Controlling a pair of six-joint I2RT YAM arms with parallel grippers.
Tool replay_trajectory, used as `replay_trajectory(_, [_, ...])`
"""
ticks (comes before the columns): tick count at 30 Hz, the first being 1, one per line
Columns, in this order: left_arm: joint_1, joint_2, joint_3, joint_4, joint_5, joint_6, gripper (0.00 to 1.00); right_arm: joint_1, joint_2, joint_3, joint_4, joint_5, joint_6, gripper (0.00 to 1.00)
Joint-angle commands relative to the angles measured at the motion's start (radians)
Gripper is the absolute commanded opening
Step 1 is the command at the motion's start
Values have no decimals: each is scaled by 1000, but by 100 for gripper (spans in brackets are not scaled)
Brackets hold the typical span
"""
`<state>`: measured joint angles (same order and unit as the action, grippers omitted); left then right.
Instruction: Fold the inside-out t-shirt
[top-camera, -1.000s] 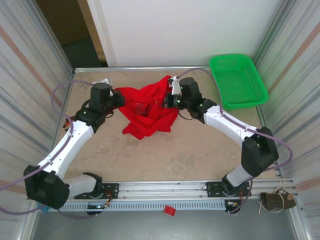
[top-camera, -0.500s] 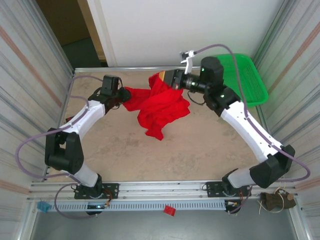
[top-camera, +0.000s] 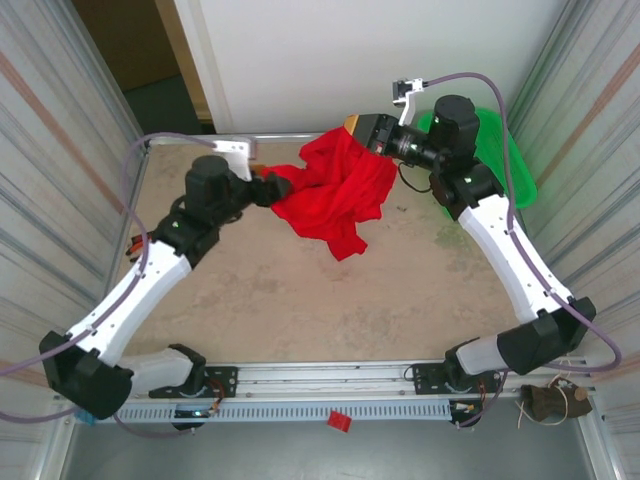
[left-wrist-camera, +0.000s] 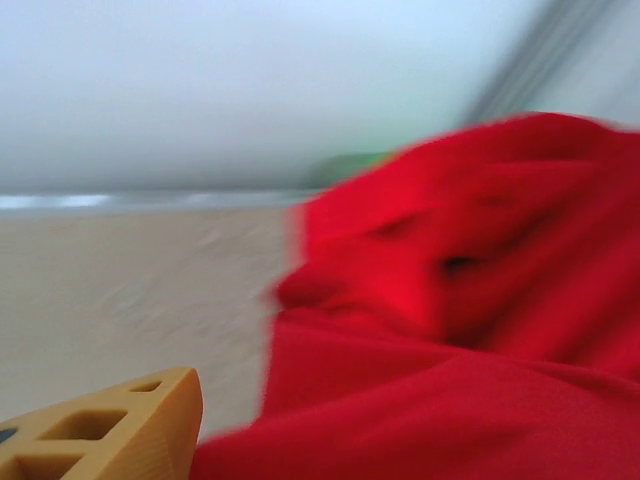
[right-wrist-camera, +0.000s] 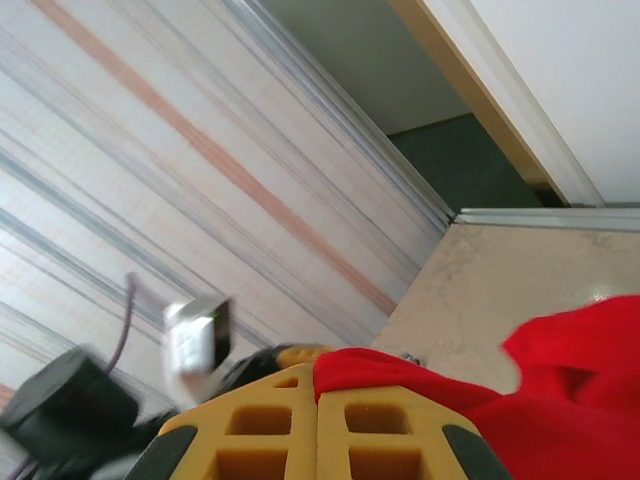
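Observation:
The inside-out t-shirt (top-camera: 335, 195) is a bright red bunch hanging over the back middle of the table. My right gripper (top-camera: 352, 126) is shut on the shirt's top edge and holds it up; in the right wrist view its fingertips (right-wrist-camera: 318, 385) meet with the red cloth (right-wrist-camera: 580, 400) pinched at the tip. My left gripper (top-camera: 262, 187) is at the shirt's left corner. In the left wrist view one yellow finger (left-wrist-camera: 110, 435) sits far to the left and red cloth (left-wrist-camera: 450, 330) covers the other side, so the jaws stand open.
A green mesh basket (top-camera: 520, 180) stands at the back right, partly behind the right arm. The beige table (top-camera: 300, 290) is walled by striped panels on both sides and a white wall at the back.
The right gripper has risen and moved back and to the right, lifting the shirt with it. The left jaws have gone from shut to open at the shirt's left corner.

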<state>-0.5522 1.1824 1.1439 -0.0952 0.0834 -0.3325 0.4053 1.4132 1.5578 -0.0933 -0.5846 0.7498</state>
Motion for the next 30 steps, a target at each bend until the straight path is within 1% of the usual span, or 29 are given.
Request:
replay_trajectory(1, [-152, 17, -26, 200, -72, 159, 65, 10, 26, 97, 35, 54, 22, 0])
replay_trajectory(3, [-219, 54, 4, 239, -116, 194, 66, 16, 42, 143, 10, 74, 16, 0])
replay_trajectory(5, [-245, 116, 52, 239, -136, 178, 66, 21, 55, 177, 5, 83, 17, 0])
replay_trajectory(7, [-250, 202, 123, 119, -195, 127, 66, 29, 53, 205, 5, 104, 13, 0])
replay_trajectory(8, [-253, 231, 131, 71, -230, 112, 66, 29, 53, 222, 1, 109, 10, 0])
replay_trajectory(10, [-248, 259, 72, 27, -313, 66, 66, 20, 52, 263, -23, 115, 5, 0])
replay_trajectory(12, [-236, 234, -46, 62, -341, 57, 67, 12, 46, 285, -36, 122, -1, 0])
replay_trajectory(15, [-191, 133, -190, 78, -315, 22, 69, -1, 32, 291, -51, 140, -12, 0])
replay_trajectory(18, [-169, -20, -264, 32, -313, 74, 76, -10, 26, 270, -57, 150, -19, 0])
replay_trajectory(20, [-147, -121, -270, -34, -300, 103, 82, -9, 27, 257, -65, 156, -24, 0])
replay_trajectory(22, [-125, -210, -256, -102, -287, 121, 83, -8, 27, 236, -60, 162, -26, 0])
replay_trajectory(24, [-126, -274, -230, -128, -257, 146, 88, -4, 26, 211, -55, 169, -29, 0])
replay_trajectory(27, [-140, -283, -176, -99, -186, 154, 89, 12, 21, 181, -58, 188, -36, 0])
replay_trajectory(30, [-194, -186, -81, -51, -150, 205, 90, 54, 11, 159, -67, 232, -59, 0])
